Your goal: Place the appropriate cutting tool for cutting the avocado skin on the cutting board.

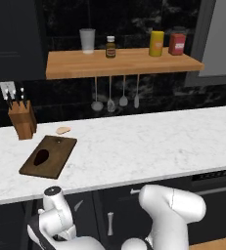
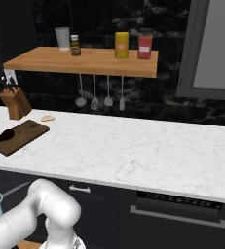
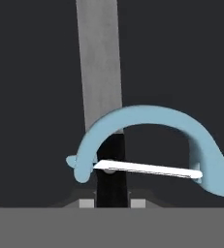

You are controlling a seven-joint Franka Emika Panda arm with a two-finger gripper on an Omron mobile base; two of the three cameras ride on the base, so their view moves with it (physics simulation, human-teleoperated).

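Knife (image 3: 104, 87) is seen clamped in the shut gripper (image 3: 111, 201), apparently by its handle, blade toward 12 o'clock; peeler (image 3: 147, 145) arches just beside it.

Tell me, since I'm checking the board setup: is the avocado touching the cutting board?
Touching. The left base view shows the avocado lying directly on the cutting board, no gap beneath it; the right base view shows the same.

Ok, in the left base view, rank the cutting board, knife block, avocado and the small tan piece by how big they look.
1. cutting board, clearly the largest.
2. knife block.
3. avocado, then tan piece: both small, but the avocado looks clearly larger. The tan piece lies farther back.
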